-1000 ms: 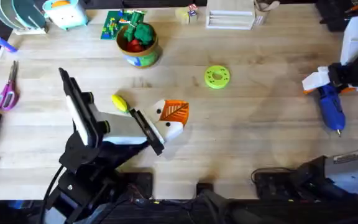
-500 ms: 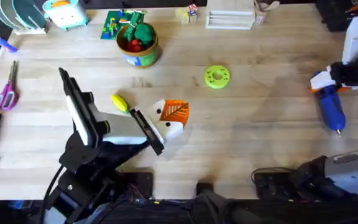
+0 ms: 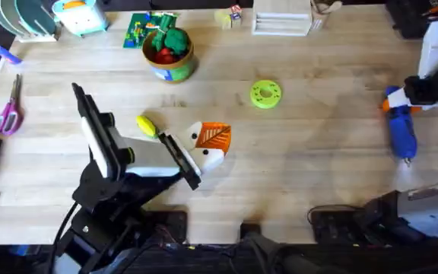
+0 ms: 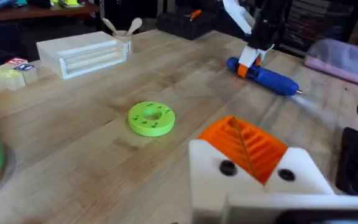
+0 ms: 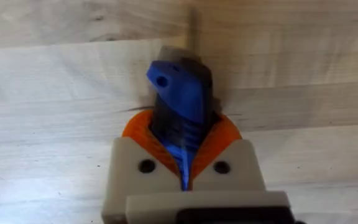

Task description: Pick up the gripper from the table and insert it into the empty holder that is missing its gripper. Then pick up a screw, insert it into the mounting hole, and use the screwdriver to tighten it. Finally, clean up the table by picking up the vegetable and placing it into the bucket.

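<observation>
Right pincer point(image 5: 184, 158) clamps one screwdriver point(image 3: 401, 133); one vegetable point(image 3: 146, 125) lies loose.

The right gripper point(image 5: 184, 163) hides much of the screwdriver point(image 5: 180, 99); its metal tip looks blurred.

The overhead camera looks down and forward across the whole tabletop point(image 3: 295, 175). The left wrist camera looks low across it toward the right edge. The right wrist camera looks straight down, close. All views share the screwdriver point(image 3: 401, 133) point(image 4: 267, 77) point(image 5: 180, 99).
</observation>
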You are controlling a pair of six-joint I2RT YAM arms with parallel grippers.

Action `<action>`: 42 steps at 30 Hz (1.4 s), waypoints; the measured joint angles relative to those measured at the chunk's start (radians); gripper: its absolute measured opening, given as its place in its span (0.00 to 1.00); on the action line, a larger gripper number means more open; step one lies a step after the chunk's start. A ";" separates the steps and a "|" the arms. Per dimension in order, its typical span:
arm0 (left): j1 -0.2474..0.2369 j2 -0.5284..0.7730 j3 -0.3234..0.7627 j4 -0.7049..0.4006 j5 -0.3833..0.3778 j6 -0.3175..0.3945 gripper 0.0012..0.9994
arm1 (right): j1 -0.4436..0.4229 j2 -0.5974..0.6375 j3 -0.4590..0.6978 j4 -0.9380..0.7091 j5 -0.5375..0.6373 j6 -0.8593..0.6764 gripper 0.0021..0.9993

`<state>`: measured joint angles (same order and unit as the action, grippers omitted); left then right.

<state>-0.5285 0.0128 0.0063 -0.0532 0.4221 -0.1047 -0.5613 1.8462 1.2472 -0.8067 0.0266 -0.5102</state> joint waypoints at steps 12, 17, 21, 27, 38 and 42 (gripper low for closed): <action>0.000 0.000 0.000 0.000 0.000 0.000 0.02 | 0.006 -0.018 0.019 -0.061 -0.034 0.051 0.02; 0.000 0.000 0.000 0.000 0.000 0.000 0.02 | 0.010 -0.130 0.079 -0.048 -0.074 0.108 0.02; 0.000 0.000 0.000 0.000 0.000 0.000 0.02 | 0.022 -0.267 0.104 -0.017 -0.083 0.125 0.02; 0.000 0.000 0.000 0.000 0.000 0.000 0.02 | 0.064 -0.457 0.106 0.023 -0.098 0.169 0.02; 0.000 0.000 0.000 0.000 0.000 0.000 0.02 | 0.279 -0.693 0.106 0.085 -0.157 0.255 0.02; 0.000 0.000 0.000 0.000 0.000 0.000 0.02 | 0.423 -0.759 0.090 0.200 -0.163 0.317 0.02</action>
<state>-0.5285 0.0128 0.0063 -0.0532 0.4221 -0.1047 -0.1385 1.0870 1.3369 -0.6068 -0.1361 -0.1935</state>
